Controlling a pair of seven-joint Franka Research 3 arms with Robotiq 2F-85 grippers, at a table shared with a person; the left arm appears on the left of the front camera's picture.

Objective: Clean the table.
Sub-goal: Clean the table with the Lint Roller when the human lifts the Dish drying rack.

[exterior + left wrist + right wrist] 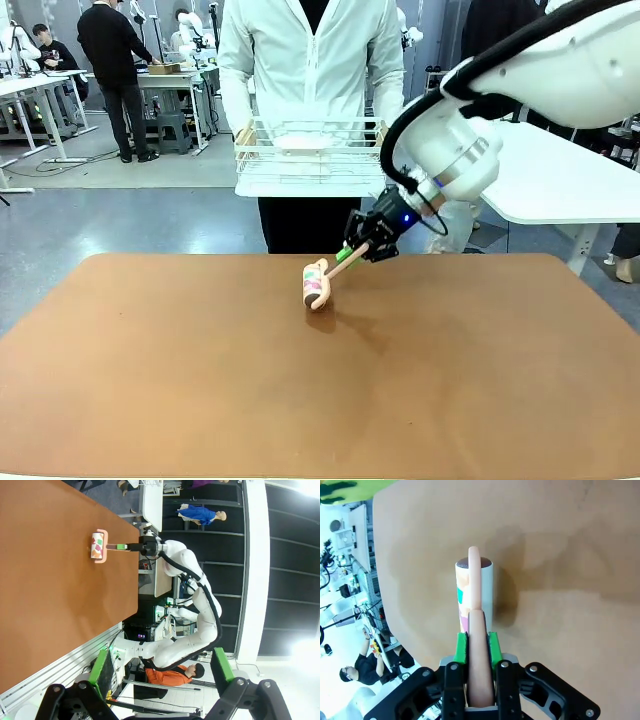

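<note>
One lint roller (pixel 316 283) is resting on one desk (pixel 200 380). One person (pixel 310 60) is holding one wire rack (pixel 310 165). One left end effector (pixel 162 669) and one right end effector (pixel 352 252) are showing.

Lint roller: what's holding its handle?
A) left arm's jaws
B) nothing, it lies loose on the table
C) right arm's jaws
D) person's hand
C: the right gripper has its jaws shut on the pink handle of the lint roller, green pads on either side of it.
</note>
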